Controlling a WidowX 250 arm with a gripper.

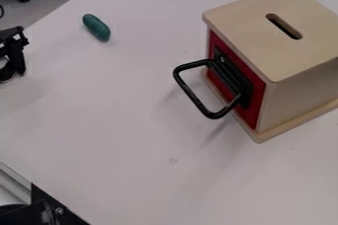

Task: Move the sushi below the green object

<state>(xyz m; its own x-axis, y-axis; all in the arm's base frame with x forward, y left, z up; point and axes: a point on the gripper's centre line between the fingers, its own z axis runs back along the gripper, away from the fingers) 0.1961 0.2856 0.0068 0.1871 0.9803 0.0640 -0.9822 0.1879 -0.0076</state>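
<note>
- Here's the gripper (15,66) at the left edge, beside the table; apart or together, I can't tell, nor whether it has the sushi!
- Next out, the green object (97,27) lies on the white table (125,120); the step now looks like securing the sushi, then a low, gentle release just below it. No nudging, that rounded shape could roll!
- Over right, the wooden box (271,44): slotted lid, red front (254,87) closed, black handle (198,101) jutting out, contents hidden. Steer clear!
</note>
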